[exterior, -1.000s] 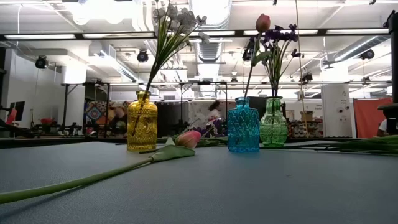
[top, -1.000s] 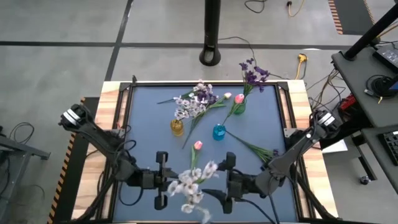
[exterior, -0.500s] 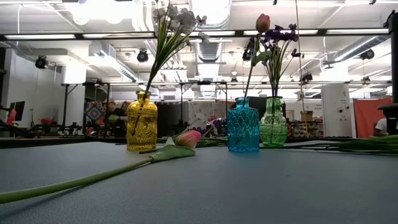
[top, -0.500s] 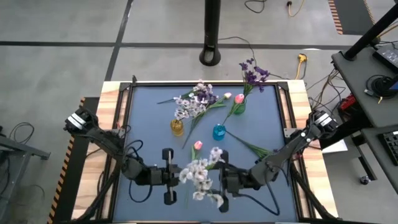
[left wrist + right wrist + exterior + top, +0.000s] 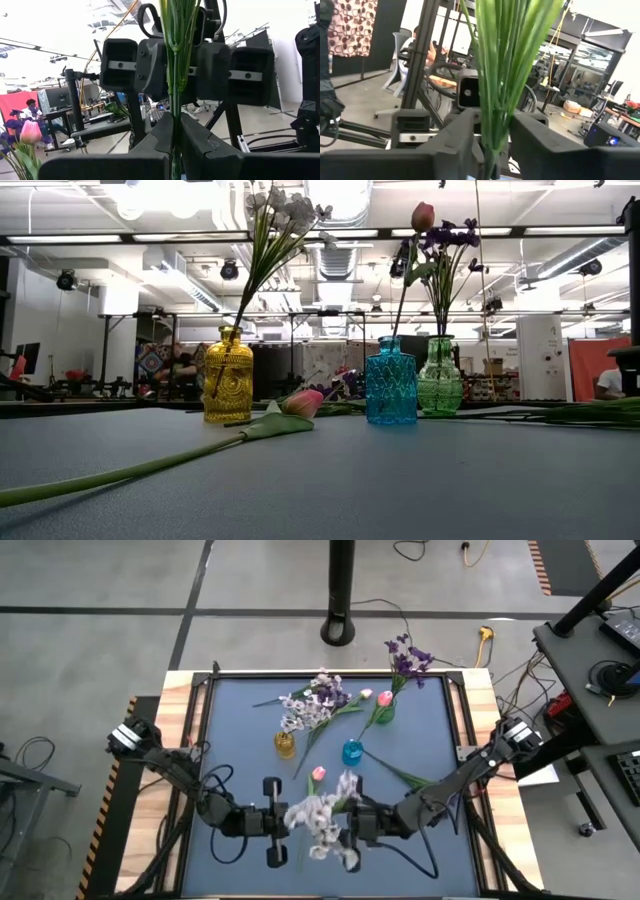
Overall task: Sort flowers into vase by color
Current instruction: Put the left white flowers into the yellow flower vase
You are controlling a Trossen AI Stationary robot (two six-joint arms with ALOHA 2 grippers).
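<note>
Centrally, yellow vase [image 5: 285, 746] with white sprays, green vase [image 5: 383, 714] with purple, both end effectors clamping white spray [image 5: 318, 818]

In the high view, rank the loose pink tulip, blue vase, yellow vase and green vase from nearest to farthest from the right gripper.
From the right gripper, near the table's front edge:
1. Loose pink tulip, just behind it on the mat.
2. Blue vase, mid-table.
3. Yellow vase, mid-table, toward the left arm's side.
4. Green vase, toward the back.
</note>
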